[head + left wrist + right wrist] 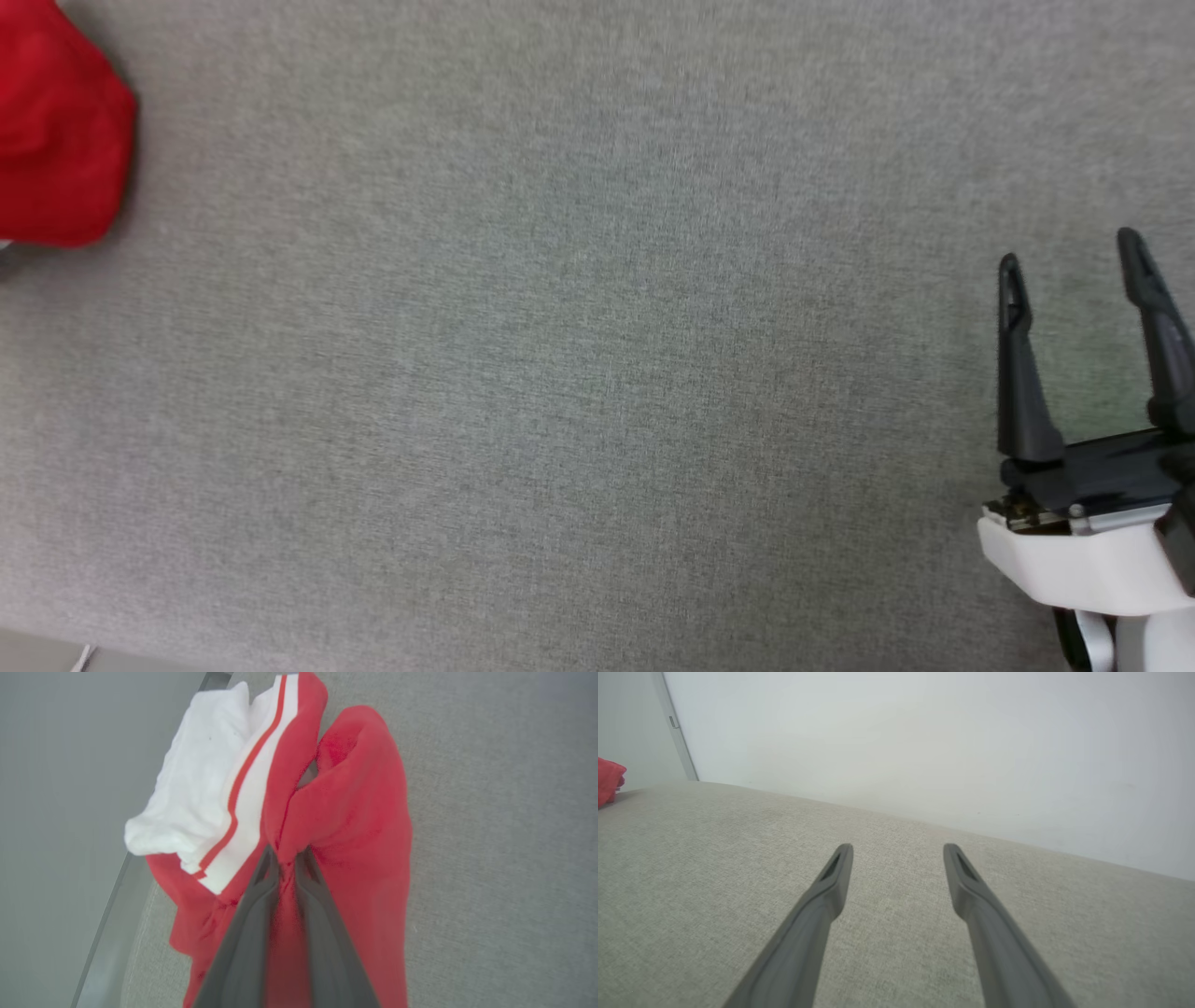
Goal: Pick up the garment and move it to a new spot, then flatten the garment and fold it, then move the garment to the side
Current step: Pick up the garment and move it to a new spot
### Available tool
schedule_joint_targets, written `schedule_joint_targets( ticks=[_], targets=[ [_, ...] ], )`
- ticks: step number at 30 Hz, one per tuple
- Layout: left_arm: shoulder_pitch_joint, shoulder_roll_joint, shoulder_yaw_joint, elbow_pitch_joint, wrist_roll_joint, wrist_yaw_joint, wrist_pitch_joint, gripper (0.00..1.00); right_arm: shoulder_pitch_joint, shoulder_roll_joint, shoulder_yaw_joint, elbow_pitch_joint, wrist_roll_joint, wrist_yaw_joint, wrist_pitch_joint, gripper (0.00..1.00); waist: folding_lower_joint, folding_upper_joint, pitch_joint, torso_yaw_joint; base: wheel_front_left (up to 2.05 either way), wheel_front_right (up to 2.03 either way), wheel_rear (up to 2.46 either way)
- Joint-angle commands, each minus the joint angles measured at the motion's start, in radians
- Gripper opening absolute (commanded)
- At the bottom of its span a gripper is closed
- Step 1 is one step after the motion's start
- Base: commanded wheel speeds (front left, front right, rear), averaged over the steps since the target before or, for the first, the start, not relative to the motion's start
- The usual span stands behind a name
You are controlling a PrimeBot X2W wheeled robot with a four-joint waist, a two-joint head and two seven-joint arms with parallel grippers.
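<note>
garment point(355, 812) bunched in a heap, red body, white sleeve point(196, 779) with red-white striped trim folded over it. In left wrist view the sleeve lies at 10 o'clock from the grip point and a raised red fold at 1 o'clock. The heap sits right by the edge point(112, 914) of the grey fabric surface point(490, 858), sleeve partly overhanging that edge. In head view the garment is a red lump at 10 o'clock, cut by the frame border; in right wrist view, a small red patch at 9 o'clock

left gripper point(286, 856): fingers pressed together, pinching a gathered fold of red cloth between the tips, with more red cloth lying between and under the fingers

right gripper point(1070, 254): at 4 o'clock in head view, fingers spread wide, nothing between them, above bare grey surface, well apart from the garment

pale wall point(924, 742) behind the surface's far side in right wrist view
</note>
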Motion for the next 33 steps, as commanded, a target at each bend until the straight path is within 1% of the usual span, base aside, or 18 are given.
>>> schedule_joint_targets(
  ticks=[1,7,10,12,14,20,27,30,32,33],
  targets=[
    [-0.017,0.009,-0.014,-0.030,0.002,0.000,-0.009,0.00,-0.007,0.006,0.008,0.009,0.007,0.000,-0.002,1.00,0.0000,0.0000,-0.048,-0.003,0.00,0.00,0.00],
    [-0.081,0.078,-0.084,-0.160,0.022,0.000,-0.009,0.00,0.002,0.013,0.026,0.045,0.026,0.000,-0.002,1.00,0.0000,0.0000,-0.133,-0.019,0.00,0.00,0.00],
    [-0.117,0.101,-0.119,-0.232,0.038,0.000,0.004,0.00,0.010,0.014,0.032,0.062,0.039,0.000,-0.002,1.00,0.0000,0.0000,-0.170,-0.033,0.00,0.00,0.00],
    [-0.147,0.105,-0.138,-0.278,0.034,0.000,0.012,0.00,0.016,0.015,0.032,0.071,0.061,0.000,-0.002,1.00,0.0000,0.0000,-0.192,-0.045,0.00,0.00,0.00],
    [-0.175,0.112,-0.169,-0.334,0.063,0.000,0.018,0.00,0.025,0.015,0.033,0.080,0.077,0.000,-0.002,1.00,0.0000,0.0000,-0.212,-0.059,0.00,0.00,0.00],
    [-0.252,0.079,-0.235,-0.476,0.099,0.000,0.056,0.00,0.029,0.015,0.037,0.098,0.119,0.000,-0.002,1.00,0.0000,0.0000,-0.254,-0.117,0.00,0.00,0.00],
    [-0.317,0.023,-0.307,-0.612,0.105,0.000,0.099,0.00,0.037,0.015,0.035,0.110,0.154,0.000,-0.002,1.00,0.0000,0.0000,-0.289,-0.213,0.00,0.00,0.00],
    [-0.331,-0.011,-0.339,-0.655,0.095,0.000,0.107,0.00,0.040,0.015,0.032,0.116,0.170,0.000,-0.002,1.00,0.0000,0.0000,-0.300,-0.258,0.00,0.00,0.00],
    [-0.339,-0.027,-0.367,-0.684,0.113,0.000,0.104,0.00,0.041,0.015,0.036,0.121,0.181,0.000,-0.002,1.00,0.0000,0.0000,-0.307,-0.289,0.00,0.00,0.00],
    [-0.332,-0.049,-0.376,-0.695,0.104,0.000,0.095,0.00,0.044,0.015,0.034,0.122,0.185,0.000,-0.002,1.00,0.0000,0.0000,-0.311,-0.303,0.00,0.00,0.00]
  ],
)
